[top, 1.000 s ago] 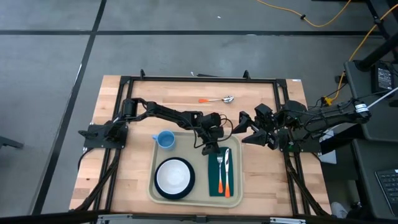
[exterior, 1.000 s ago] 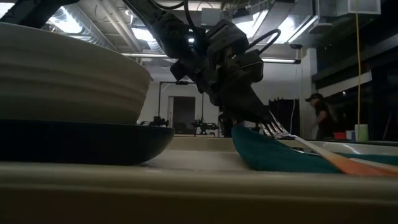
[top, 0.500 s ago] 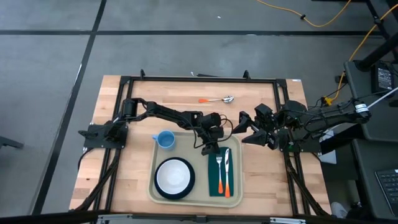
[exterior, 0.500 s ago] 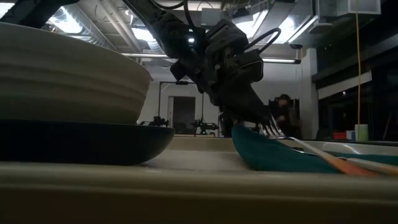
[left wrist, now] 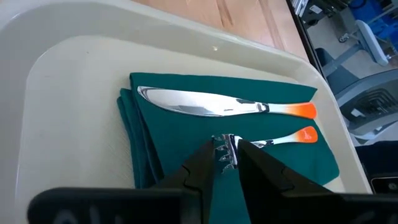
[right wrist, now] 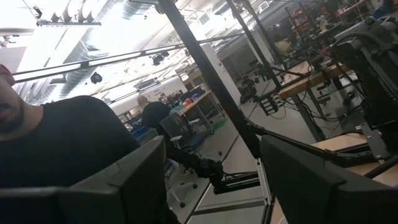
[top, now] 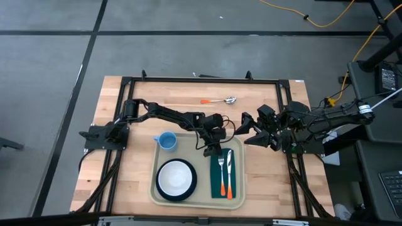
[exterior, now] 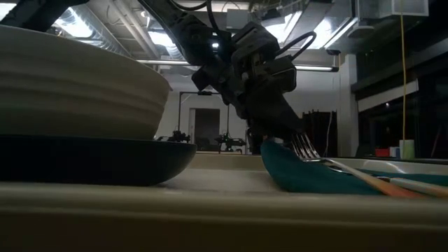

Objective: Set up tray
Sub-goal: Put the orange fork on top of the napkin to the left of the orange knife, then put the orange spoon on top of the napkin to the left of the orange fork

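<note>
The tray (top: 153,188) lay at the front middle of the desk (top: 119,188), with a blue cup (top: 166,140) and a bowl on a dark plate (top: 176,179) in its left part. The left hand (top: 212,150) was low over the green napkin (left wrist: 174,146), its fingers (left wrist: 202,165) slightly open at the fork (left wrist: 273,140) tines, beside the knife (left wrist: 217,104). The right hand (top: 248,125) hung released, off the tray's right.

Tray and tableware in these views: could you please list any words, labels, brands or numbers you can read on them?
None can be read.
Tray, green napkin, knife, fork, blue cup, bowl: no print visible.
Box by the table's right side: markings too small to read.
</note>
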Action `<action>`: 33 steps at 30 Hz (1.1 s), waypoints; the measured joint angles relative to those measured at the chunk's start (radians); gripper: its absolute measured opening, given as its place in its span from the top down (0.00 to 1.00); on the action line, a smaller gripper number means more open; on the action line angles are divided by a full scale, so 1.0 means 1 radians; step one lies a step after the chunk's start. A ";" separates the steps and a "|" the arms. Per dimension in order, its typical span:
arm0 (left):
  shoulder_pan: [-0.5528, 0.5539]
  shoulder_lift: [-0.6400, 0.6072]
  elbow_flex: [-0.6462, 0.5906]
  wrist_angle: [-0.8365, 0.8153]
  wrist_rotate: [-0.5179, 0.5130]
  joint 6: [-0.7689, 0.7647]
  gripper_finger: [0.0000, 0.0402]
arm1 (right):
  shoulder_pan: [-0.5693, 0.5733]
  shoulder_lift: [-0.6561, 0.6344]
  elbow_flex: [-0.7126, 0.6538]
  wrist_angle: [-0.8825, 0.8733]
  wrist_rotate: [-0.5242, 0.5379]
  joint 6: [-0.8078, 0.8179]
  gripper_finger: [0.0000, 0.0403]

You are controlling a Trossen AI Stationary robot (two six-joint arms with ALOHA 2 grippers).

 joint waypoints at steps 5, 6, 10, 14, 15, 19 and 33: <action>0.000 0.000 0.000 0.001 0.000 0.000 0.84 | 0.000 0.000 0.000 0.000 0.000 0.000 0.33; 0.000 0.000 0.000 0.004 0.000 -0.001 0.84 | 0.000 0.000 0.000 0.000 0.000 0.000 0.33; 0.000 0.000 0.000 0.024 0.000 -0.008 0.83 | 0.000 0.000 0.000 0.000 0.000 -0.001 0.33; 0.000 0.000 0.000 0.054 0.001 -0.025 0.83 | 0.000 0.000 0.000 0.000 0.000 -0.001 0.33; 0.000 0.000 0.000 0.054 0.001 -0.025 0.83 | 0.000 0.000 0.000 0.000 0.000 -0.001 0.33; 0.005 0.000 0.000 0.048 0.007 -0.028 0.83 | 0.000 0.000 0.000 0.000 0.000 -0.001 0.33; 0.042 -0.005 0.026 0.049 0.083 -0.027 0.83 | 0.000 0.000 0.000 -0.002 0.000 -0.004 0.33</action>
